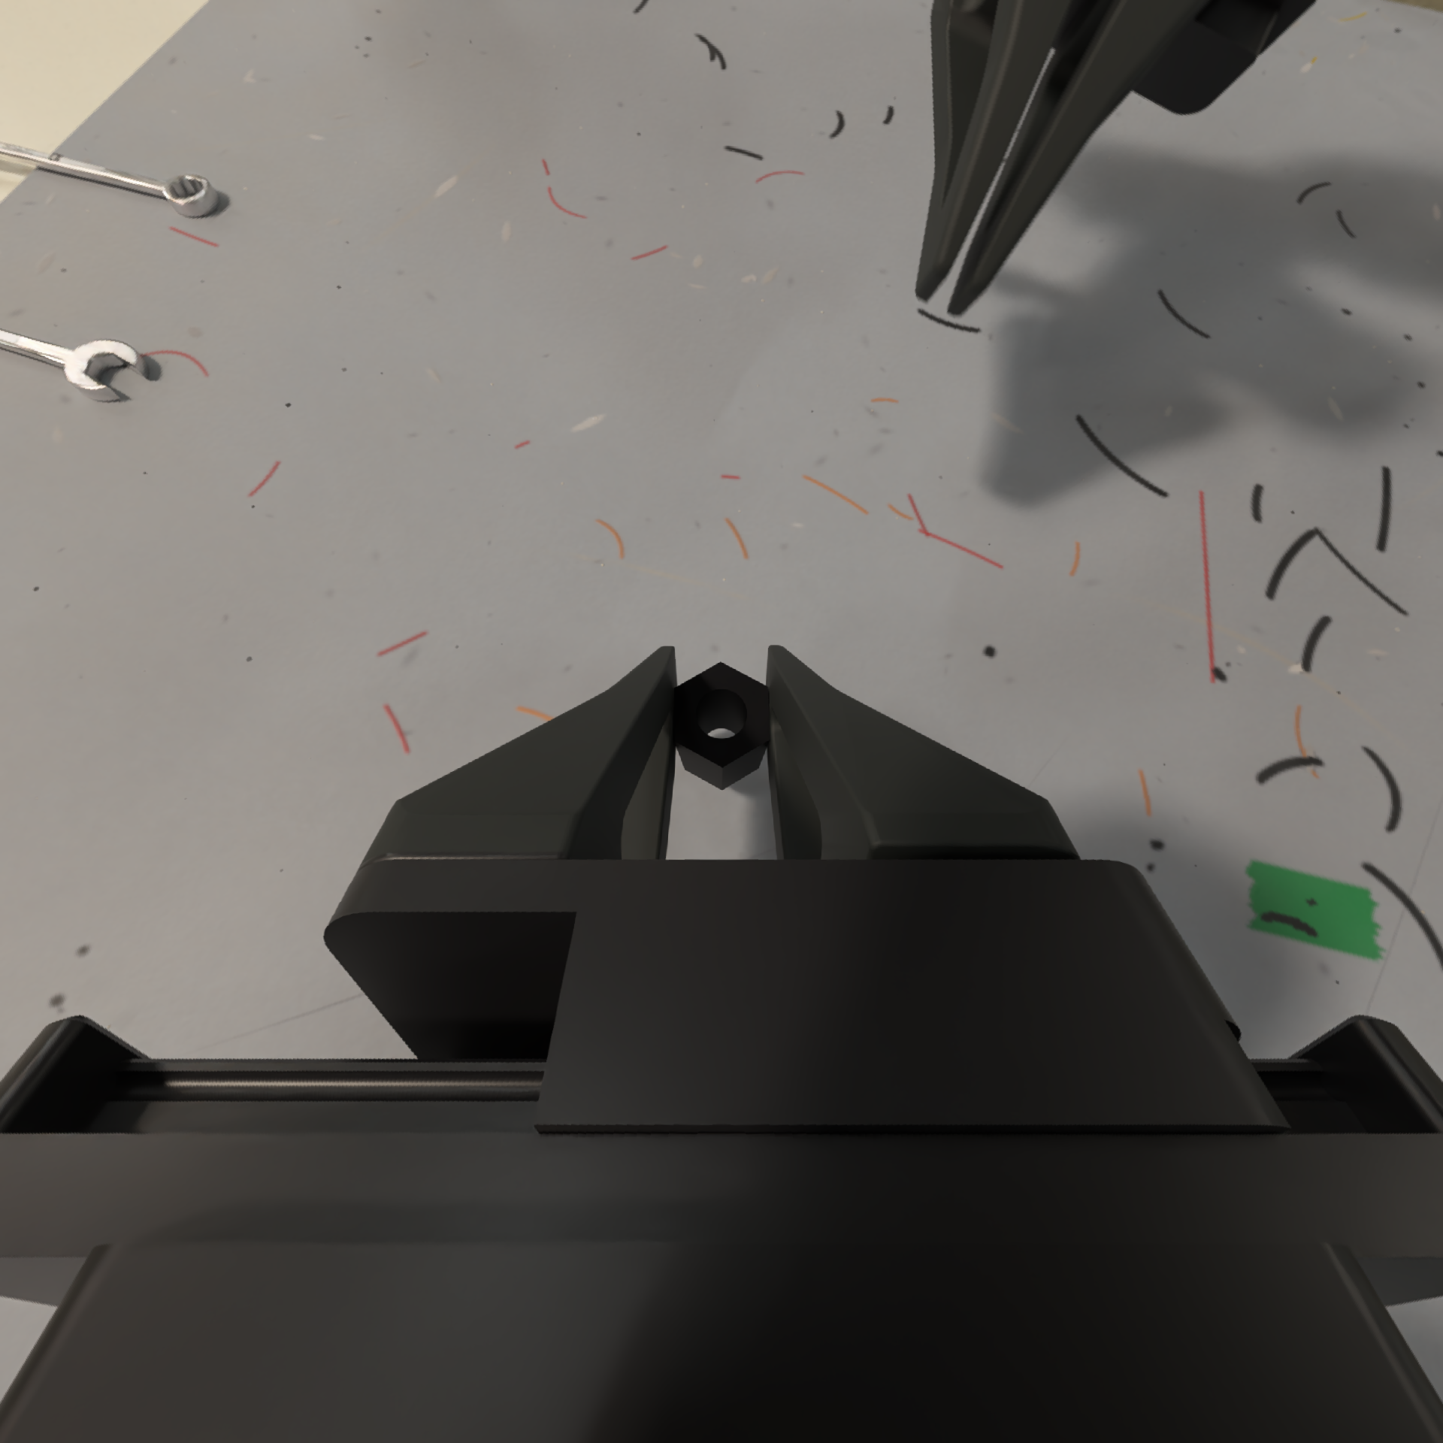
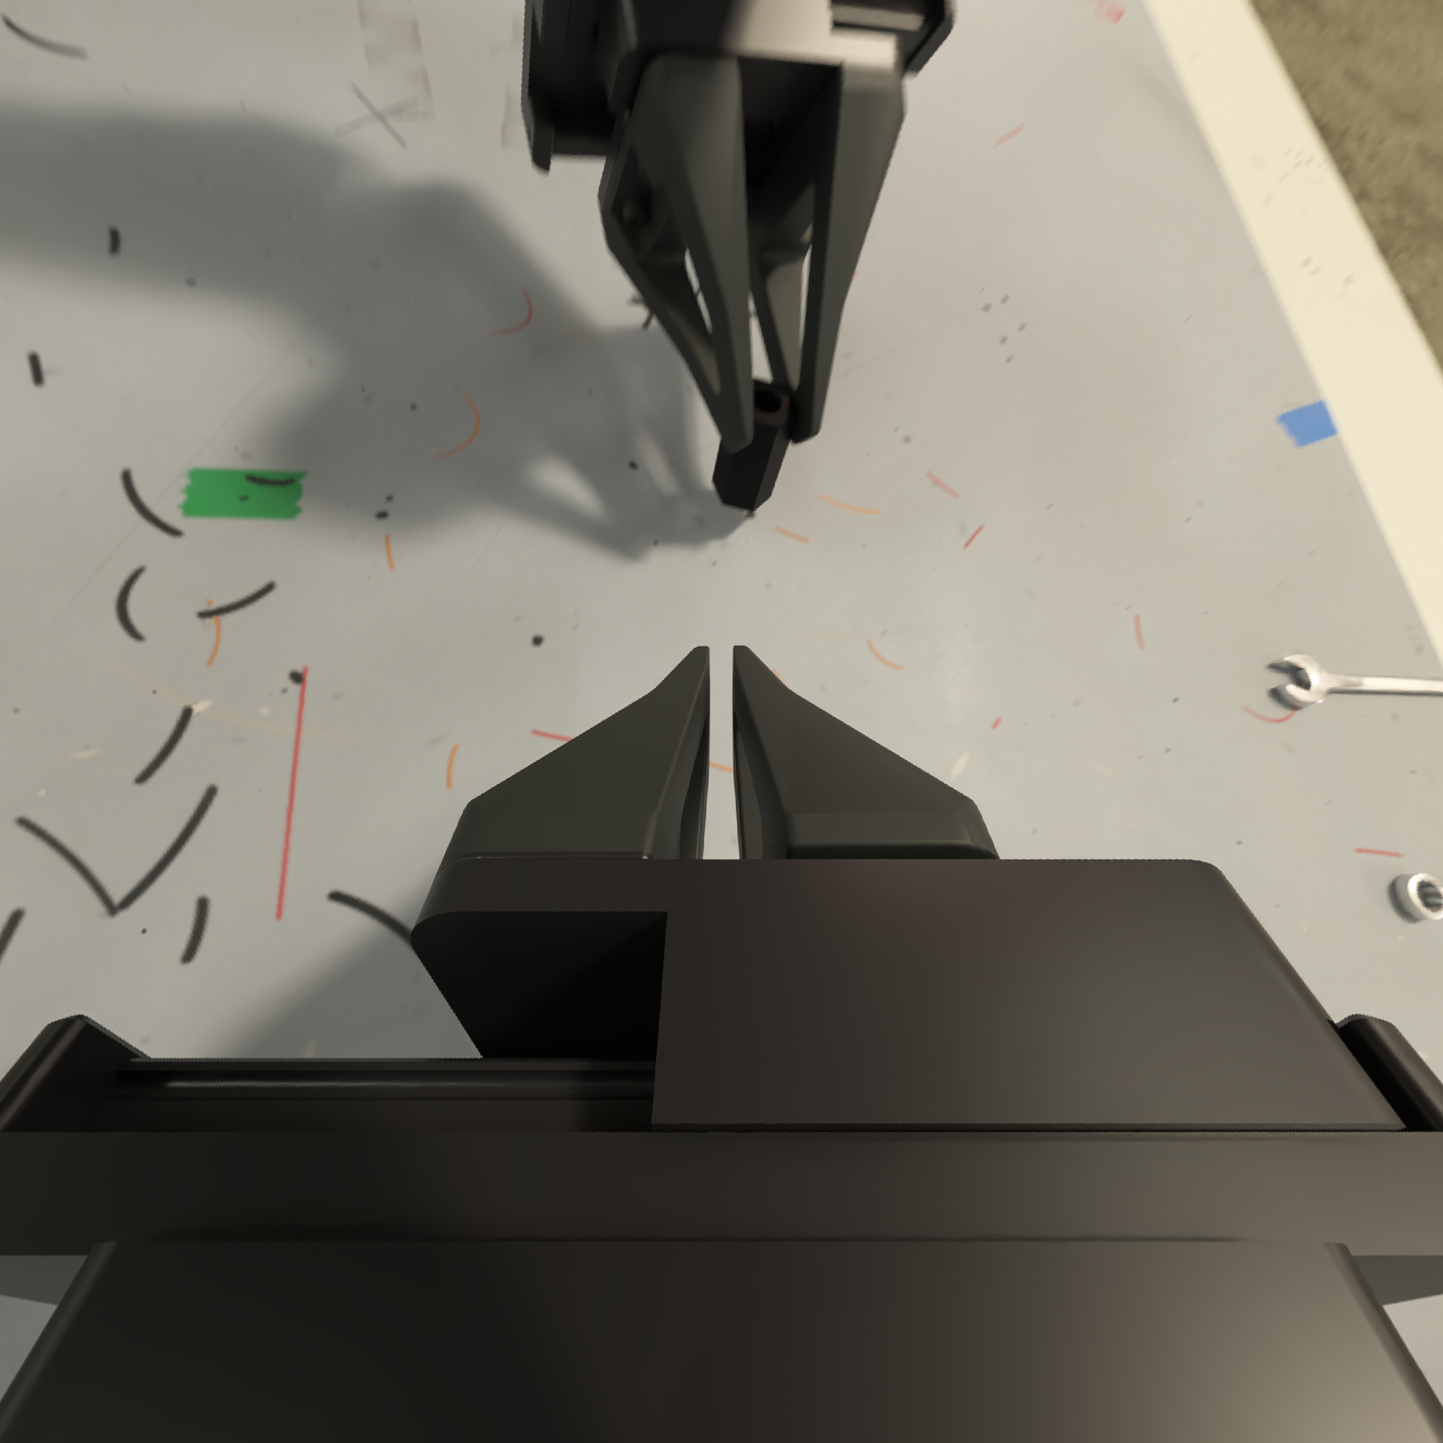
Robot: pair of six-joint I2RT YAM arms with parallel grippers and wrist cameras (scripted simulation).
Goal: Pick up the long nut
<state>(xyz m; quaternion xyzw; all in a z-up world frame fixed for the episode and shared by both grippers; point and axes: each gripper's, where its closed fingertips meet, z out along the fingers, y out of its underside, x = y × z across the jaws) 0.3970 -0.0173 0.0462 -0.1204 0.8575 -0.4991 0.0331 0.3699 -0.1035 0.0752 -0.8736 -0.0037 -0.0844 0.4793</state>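
Note:
The long nut [image 1: 720, 726] is black and hexagonal with a round bore. In the left wrist view I look down its bore. My left gripper [image 1: 721, 664] is shut on it, one finger on each side. In the right wrist view the left gripper [image 2: 769, 425] comes down from the top and holds the nut [image 2: 750, 467] upright, with its lower end at or just above the grey table [image 2: 1015, 546]. My right gripper [image 2: 721, 650] is shut and empty above the table. It also shows at the top right of the left wrist view [image 1: 946, 301].
Two silver wrenches lie at the far left of the left wrist view, one with a ring end [image 1: 187, 194] and one with an open end [image 1: 101, 367]. The open-end wrench [image 2: 1300, 681] and the other wrench's ring end show at the right wrist view's right. Green tape [image 2: 242, 492], blue tape [image 2: 1308, 423] and the table's edge [image 2: 1288, 234] are there too.

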